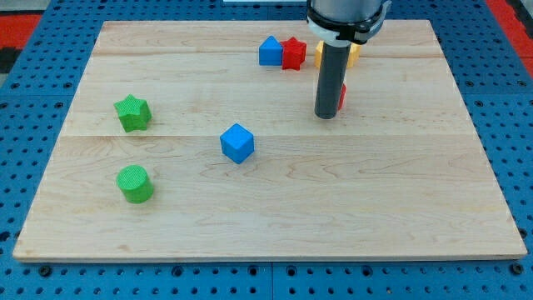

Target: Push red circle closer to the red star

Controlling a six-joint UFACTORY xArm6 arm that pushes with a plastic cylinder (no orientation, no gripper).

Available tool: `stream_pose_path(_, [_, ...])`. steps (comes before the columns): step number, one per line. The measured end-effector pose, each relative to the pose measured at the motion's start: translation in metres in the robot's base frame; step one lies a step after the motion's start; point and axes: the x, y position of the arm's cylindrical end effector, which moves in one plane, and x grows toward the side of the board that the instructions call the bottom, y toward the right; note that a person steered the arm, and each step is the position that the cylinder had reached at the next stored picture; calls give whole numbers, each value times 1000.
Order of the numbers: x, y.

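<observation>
So our tip point(326, 116) sits right in front of the red circle point(342, 97), which mostly hides behind the rod, only a red sliver peeking out on the view's right; we'd guess that's so we can shove it toward the view's top-left, where the red star point(293, 53) sits touching a blue block point(269, 52); a yellow block point(351, 55) is half hidden behind the arm. No jaws here, just a bare rod, holding nothing; whether it's actually touching the circle, can't tell.
</observation>
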Motion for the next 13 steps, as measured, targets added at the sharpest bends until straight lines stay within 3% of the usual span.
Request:
stream_pose_path(2, [-1, 72])
stream_pose_path(4, [-7, 27])
stream_pose_path(5, [-42, 2])
stream_pose_path(6, [-43, 4])
stream_pose_path(8, [-44, 13])
stream_pose_path(10, [-42, 65])
stream_pose_path(13, [-14, 3])
